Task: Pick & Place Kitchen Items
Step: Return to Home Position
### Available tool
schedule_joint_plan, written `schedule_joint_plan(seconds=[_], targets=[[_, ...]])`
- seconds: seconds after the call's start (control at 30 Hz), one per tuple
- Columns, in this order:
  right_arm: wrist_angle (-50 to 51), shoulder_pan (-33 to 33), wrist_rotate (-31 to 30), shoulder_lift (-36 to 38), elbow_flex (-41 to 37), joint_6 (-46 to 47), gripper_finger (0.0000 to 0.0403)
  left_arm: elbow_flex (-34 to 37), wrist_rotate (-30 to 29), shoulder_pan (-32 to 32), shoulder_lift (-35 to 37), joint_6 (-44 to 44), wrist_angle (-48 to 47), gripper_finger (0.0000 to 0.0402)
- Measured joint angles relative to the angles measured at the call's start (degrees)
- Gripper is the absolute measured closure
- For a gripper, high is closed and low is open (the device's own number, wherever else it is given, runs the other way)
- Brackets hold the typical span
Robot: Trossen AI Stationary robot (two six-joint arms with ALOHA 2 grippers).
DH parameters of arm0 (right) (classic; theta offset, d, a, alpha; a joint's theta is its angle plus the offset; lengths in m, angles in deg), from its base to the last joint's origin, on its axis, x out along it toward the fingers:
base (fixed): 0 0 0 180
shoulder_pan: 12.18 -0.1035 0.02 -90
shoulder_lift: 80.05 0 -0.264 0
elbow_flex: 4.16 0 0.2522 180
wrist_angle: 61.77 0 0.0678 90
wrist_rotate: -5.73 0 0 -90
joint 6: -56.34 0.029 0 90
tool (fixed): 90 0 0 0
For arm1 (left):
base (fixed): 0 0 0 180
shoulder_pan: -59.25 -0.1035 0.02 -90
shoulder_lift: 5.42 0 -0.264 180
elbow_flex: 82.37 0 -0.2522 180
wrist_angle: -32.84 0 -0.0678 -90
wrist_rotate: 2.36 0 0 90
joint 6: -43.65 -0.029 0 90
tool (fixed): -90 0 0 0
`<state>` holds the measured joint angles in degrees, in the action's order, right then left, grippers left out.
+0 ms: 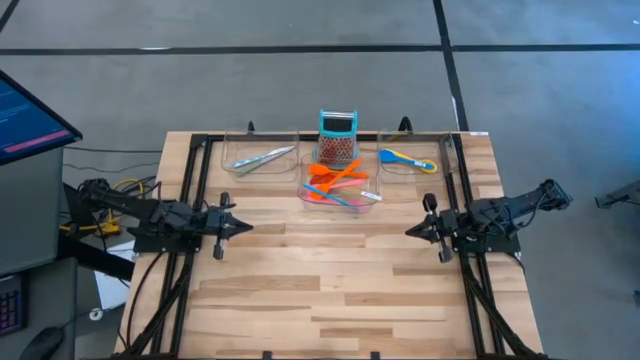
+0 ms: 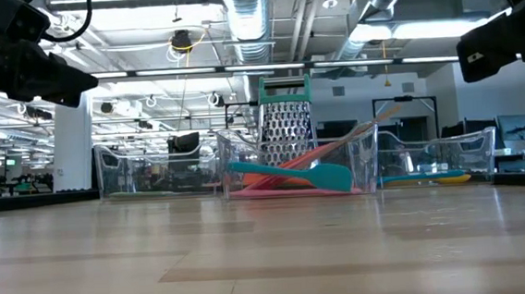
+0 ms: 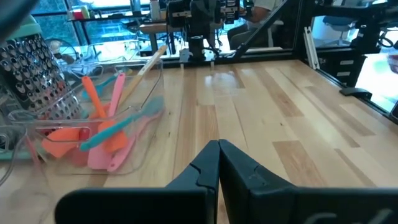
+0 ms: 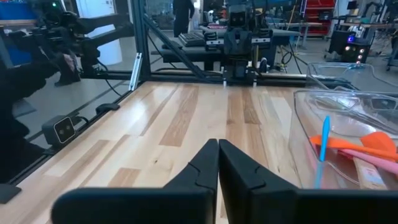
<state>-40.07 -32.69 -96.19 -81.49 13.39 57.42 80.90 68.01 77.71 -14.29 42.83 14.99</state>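
The left gripper (image 1: 247, 227) hovers over the table (image 1: 330, 290), fingers pressed together, empty; silvery tongs (image 1: 262, 158) lie in the left tray (image 1: 230, 170); orange, pink and blue spatulas (image 1: 338, 183) crowd the middle tray (image 1: 372, 204), the grater (image 1: 338, 138) just behind; blue and yellow utensils (image 1: 407, 157) lie in the right tray (image 1: 432, 147); the right gripper (image 1: 409, 231) is likewise closed, empty.

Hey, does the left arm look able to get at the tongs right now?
Probably yes: the tongs lie alone in the open-topped left tray, and nothing stands between it and the left gripper, which is shut and would need opening.
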Motion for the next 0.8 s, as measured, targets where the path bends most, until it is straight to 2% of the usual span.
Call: schedule_joint_plan(seconds=[0.8], targets=[[0.11,0.00,-0.10,0.00,-0.02,0.00,0.0393,0.01,-0.03,0.00,-0.30,0.00,0.80,0.0400]])
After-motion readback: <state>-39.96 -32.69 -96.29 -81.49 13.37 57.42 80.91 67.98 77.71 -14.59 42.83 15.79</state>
